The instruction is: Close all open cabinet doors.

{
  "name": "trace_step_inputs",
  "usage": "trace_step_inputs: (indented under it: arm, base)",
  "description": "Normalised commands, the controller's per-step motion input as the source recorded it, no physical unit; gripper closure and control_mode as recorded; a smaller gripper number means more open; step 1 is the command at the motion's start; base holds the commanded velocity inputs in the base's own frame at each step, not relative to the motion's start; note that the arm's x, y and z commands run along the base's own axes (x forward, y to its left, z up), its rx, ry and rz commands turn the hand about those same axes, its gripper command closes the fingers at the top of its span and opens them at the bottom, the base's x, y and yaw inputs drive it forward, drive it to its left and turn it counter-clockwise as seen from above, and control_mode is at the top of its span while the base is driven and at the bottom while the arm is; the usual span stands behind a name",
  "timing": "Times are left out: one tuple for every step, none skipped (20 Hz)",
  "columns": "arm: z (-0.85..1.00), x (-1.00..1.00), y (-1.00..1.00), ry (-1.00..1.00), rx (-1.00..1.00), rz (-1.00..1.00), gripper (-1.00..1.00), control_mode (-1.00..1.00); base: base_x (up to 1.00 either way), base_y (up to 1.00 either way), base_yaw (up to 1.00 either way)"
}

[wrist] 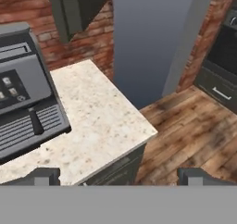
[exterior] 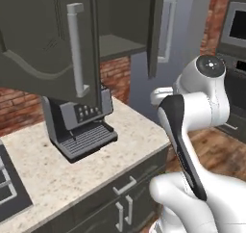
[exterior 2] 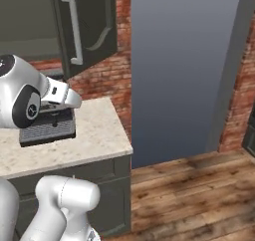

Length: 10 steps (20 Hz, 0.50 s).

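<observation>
Nothing looks finished yet: the upper cabinet above the counter stands wide open, with its left door (exterior: 48,44) swung far out over the coffee machine (exterior: 79,123) and its right door (exterior: 156,32) turned edge-on past the counter's right end. Both are dark grey-green panels; the left one shows its curved arched moulding and a long vertical silver bar handle (exterior: 75,49), and between them the bare cabinet shelf (exterior: 117,45) is exposed. From the right base view the right door (exterior 2: 87,26) hangs out over the counter's back edge, its handle facing the room. So both doors seem left to shut, and I'd judge the arm has not reached either. The gripper (wrist: 120,176) sits low above the speckled countertop (wrist: 99,121), near its front right corner, its two dark fingertips (wrist: 44,176) spread wide apart with nothing between them. The coffee machine stands toward the back of the counter against the brick wall (exterior: 117,75), and beyond the counter's right edge lies a wooden floor (wrist: 194,126).
</observation>
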Motion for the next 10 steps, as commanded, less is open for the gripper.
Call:
trace_step_inputs:
  arm:
    - [0.0, 0.0, 0.0, 0.0, 0.0, 0.0, -1.0, 1.0]
    - [0.0, 0.0, 0.0, 0.0, 0.0, 0.0, -1.0, 1.0]
    - [0.0, 0.0, 0.0, 0.0, 0.0, 0.0, -1.0, 1.0]
    - [0.0, 0.0, 0.0, 0.0, 0.0, 0.0, -1.0, 1.0]
    - [0.0, 0.0, 0.0, 0.0, 0.0, 0.0, -1.0, 1.0]
    - [0.0, 0.0, 0.0, 0.0, 0.0, 0.0, -1.0, 1.0]
    - [0.0, 0.0, 0.0, 0.0, 0.0, 0.0, -1.0, 1.0]
    - [0.0, 0.0, 0.0, 0.0, 0.0, 0.0, -1.0, 1.0]
    - [0.0, 0.0, 0.0, 0.0, 0.0, 0.0, -1.0, 1.0]
    - [0.0, 0.0, 0.0, 0.0, 0.0, 0.0, -1.0, 1.0]
  base:
    - [0.46, -0.05, 0.46]
    - [0.33, -0.05, 0.46]
    - [0.26, -0.05, 0.44]
    - [0.23, -0.05, 0.42]
    - [0.15, -0.05, 0.38]
    - [0.14, -0.05, 0.34]
    - [0.08, -0.03, 0.31]
    - [0.02, 0.0, 0.31]
    - [0.0, 0.0, 0.34]
    - [0.0, 0.0, 0.35]
